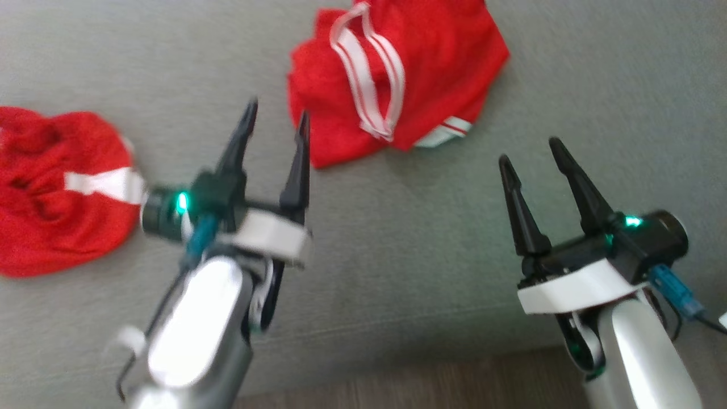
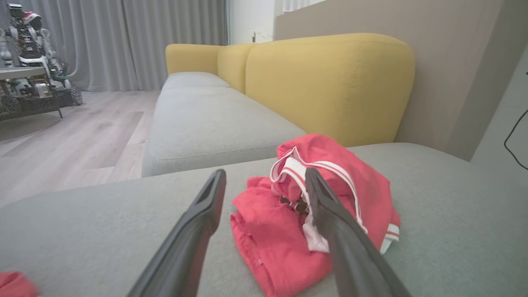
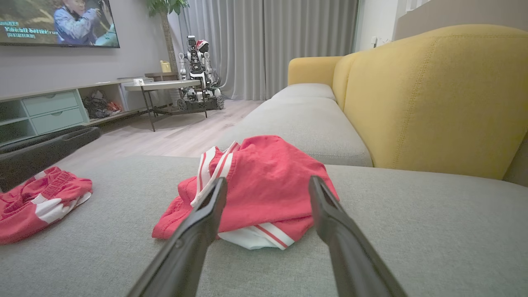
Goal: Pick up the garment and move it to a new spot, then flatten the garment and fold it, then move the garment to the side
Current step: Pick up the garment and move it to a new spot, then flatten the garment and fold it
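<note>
The garment (image 1: 397,74) is a red piece with white stripes, lying crumpled on the grey sofa seat (image 1: 397,255) at the top centre of the head view. My left gripper (image 1: 278,109) hovers open just left of and below it, with nothing between its fingers. In the left wrist view the garment (image 2: 268,231) lies right ahead of the open left gripper (image 2: 265,173). My right gripper (image 1: 529,150) stands open to the lower right of the cloth, apart from it. Through the right wrist view the garment (image 3: 264,165) sits beyond the open right gripper (image 3: 268,180).
A second red garment with a white band (image 1: 57,187) lies bunched at the left, and is the low heap (image 3: 37,202) in the right wrist view. The yellow backrest (image 2: 330,82) rises behind the seat. The seat's front edge and wood floor (image 1: 454,386) lie below.
</note>
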